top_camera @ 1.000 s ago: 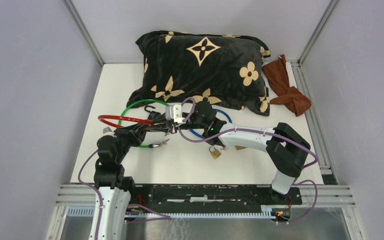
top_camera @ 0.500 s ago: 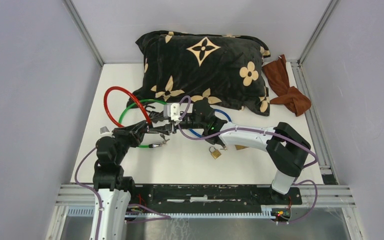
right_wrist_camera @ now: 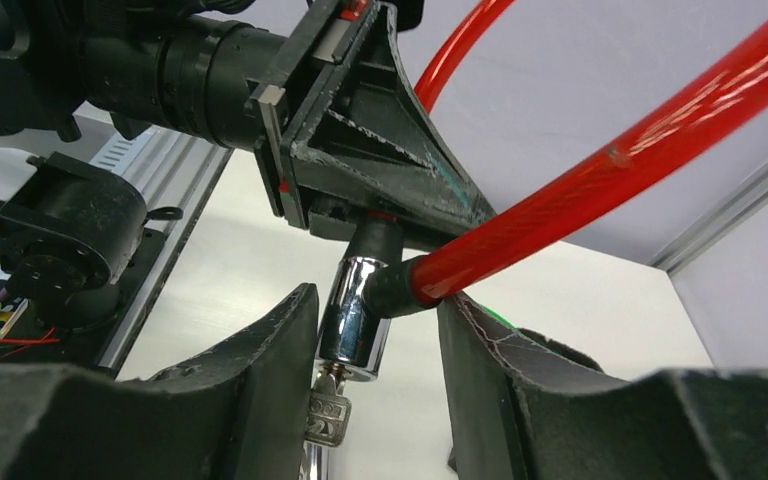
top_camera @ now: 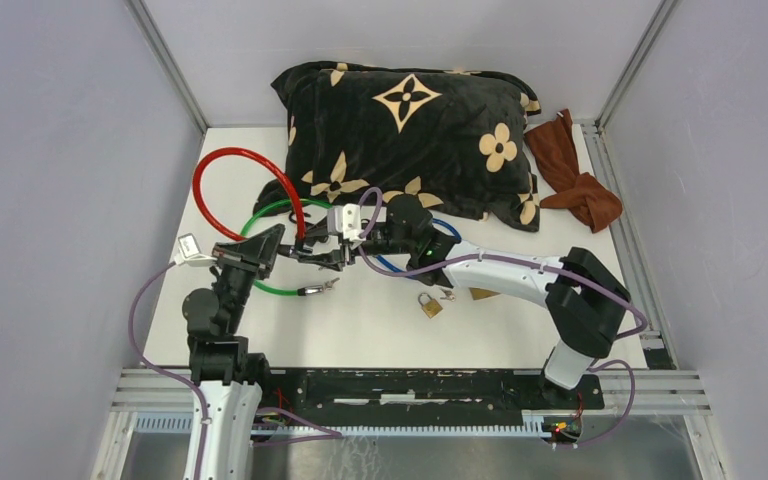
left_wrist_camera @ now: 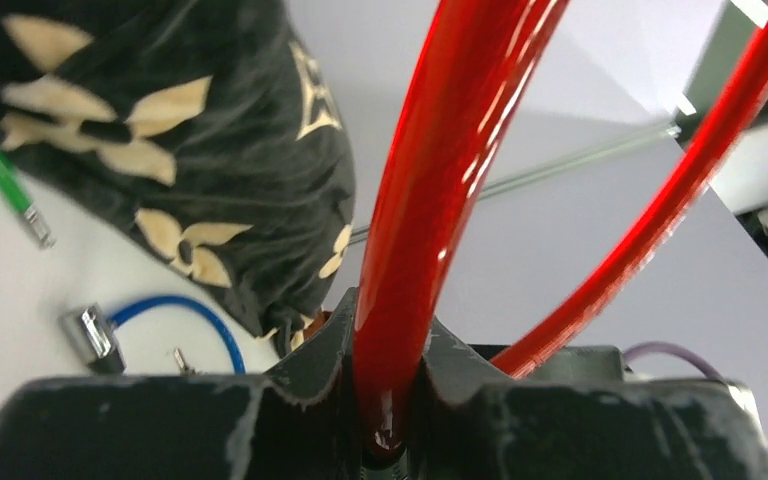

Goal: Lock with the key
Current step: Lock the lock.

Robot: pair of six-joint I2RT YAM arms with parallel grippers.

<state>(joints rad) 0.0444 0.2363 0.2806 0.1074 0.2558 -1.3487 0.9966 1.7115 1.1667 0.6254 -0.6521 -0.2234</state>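
My left gripper [top_camera: 272,243] is shut on the red cable lock [top_camera: 228,178], whose loop stands up toward the back left. In the left wrist view the red cable [left_wrist_camera: 400,300] sits pinched between the fingers [left_wrist_camera: 312,368]. The chrome lock cylinder [right_wrist_camera: 356,308] hangs just below that gripper, with the key [right_wrist_camera: 327,416] stuck in its underside. My right gripper [right_wrist_camera: 375,350] stands open around cylinder and key; the key leans against the left finger [right_wrist_camera: 260,372], and a gap shows before the right one. From above, the right gripper [top_camera: 322,254] meets the left one.
A black flowered pillow [top_camera: 410,120] fills the back, with a brown cloth [top_camera: 572,172] to its right. A green cable lock [top_camera: 265,218] and a blue one [top_camera: 450,234] lie beneath the grippers. A small brass padlock [top_camera: 430,304] rests in front of the right arm.
The red loop has swung up from lying flat to standing toward the back left as the left wrist turned. The right gripper's jaws have parted from the key.
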